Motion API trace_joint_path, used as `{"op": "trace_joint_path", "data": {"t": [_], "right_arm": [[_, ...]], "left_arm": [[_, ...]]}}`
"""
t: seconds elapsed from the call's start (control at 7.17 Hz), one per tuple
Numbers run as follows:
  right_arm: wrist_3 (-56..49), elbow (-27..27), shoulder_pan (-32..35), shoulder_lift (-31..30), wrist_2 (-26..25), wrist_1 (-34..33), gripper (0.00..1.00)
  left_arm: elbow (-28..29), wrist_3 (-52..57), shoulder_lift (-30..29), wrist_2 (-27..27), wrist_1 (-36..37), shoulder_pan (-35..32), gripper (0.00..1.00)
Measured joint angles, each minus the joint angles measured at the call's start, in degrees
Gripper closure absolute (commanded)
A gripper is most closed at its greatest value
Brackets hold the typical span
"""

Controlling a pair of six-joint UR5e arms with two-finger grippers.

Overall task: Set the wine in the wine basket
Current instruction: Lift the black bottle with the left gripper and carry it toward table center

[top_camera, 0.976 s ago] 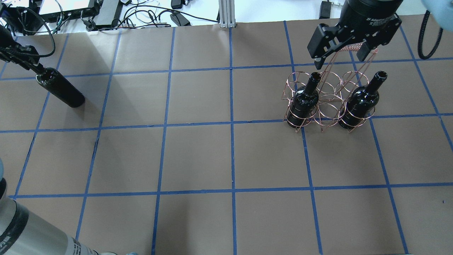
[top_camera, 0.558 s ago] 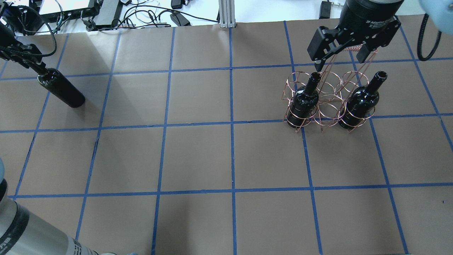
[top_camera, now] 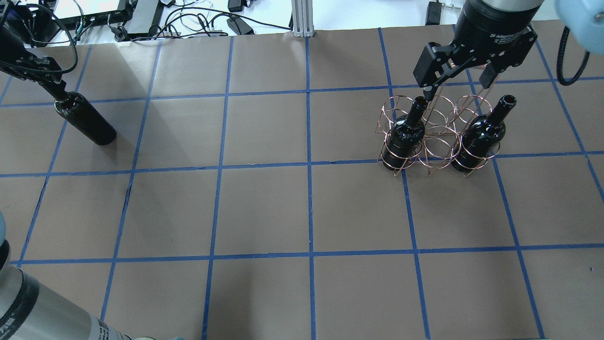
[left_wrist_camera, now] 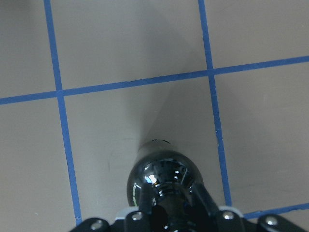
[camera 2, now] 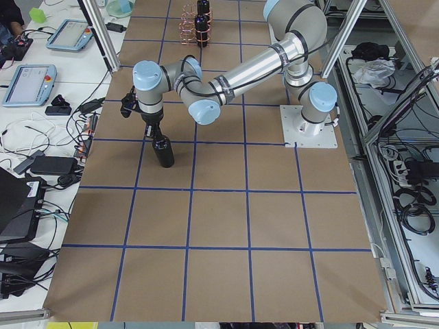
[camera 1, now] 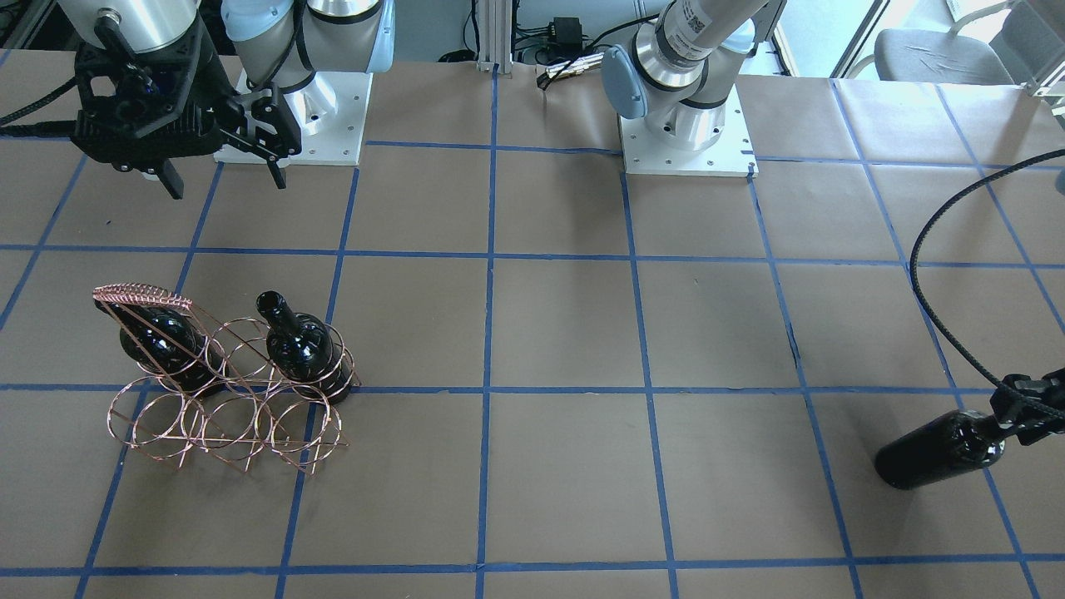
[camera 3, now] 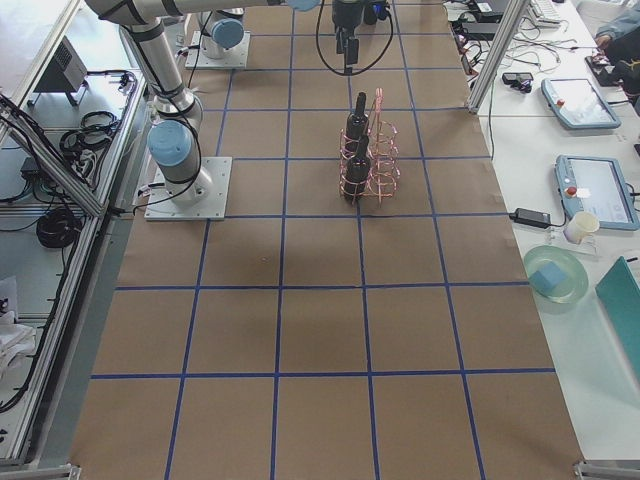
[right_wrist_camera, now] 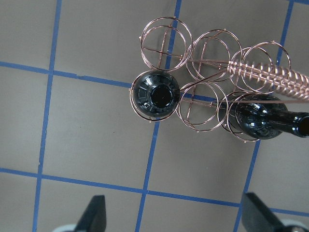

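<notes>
My left gripper [top_camera: 53, 84] is shut on the neck of a black wine bottle [top_camera: 86, 122] at the table's far left. It shows in the front view [camera 1: 936, 449] and the left wrist view [left_wrist_camera: 164, 178]. I cannot tell if its base touches the table. The copper wire basket [top_camera: 439, 144] stands at the right and holds two alike bottles [top_camera: 406, 134] [top_camera: 477, 138] in its near row. My right gripper [top_camera: 457, 84] hangs open and empty above the basket's handle [camera 1: 141, 295]. The right wrist view looks straight down on the basket [right_wrist_camera: 207, 55].
Brown paper with a blue tape grid covers the table [top_camera: 306, 212]. Cables and devices [top_camera: 141, 19] lie beyond the far edge. The basket's middle ring in the near row and its far row hold nothing. The arm bases [camera 1: 682, 133] stand at the robot's side.
My left gripper has shifted a little to the right with the bottle. My right gripper, still open, has drifted slightly toward the robot's side over the basket handle.
</notes>
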Motion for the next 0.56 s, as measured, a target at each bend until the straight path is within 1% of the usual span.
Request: {"op": "trace_joint_path", "data": {"t": [0.42,0.56], "right_arm": [[0.0,0.0,0.0,-0.1,-0.1,-0.2,0.0],[-0.2,0.0,0.0,-0.1,-0.1,-0.5,0.0]], "left_arm": [[-0.2,-0.7,2.1,1.7,-2.4,-0.2,1.0],[-0.2,-3.4,3.4,1.8,-3.9,-1.4,1.0]]}}
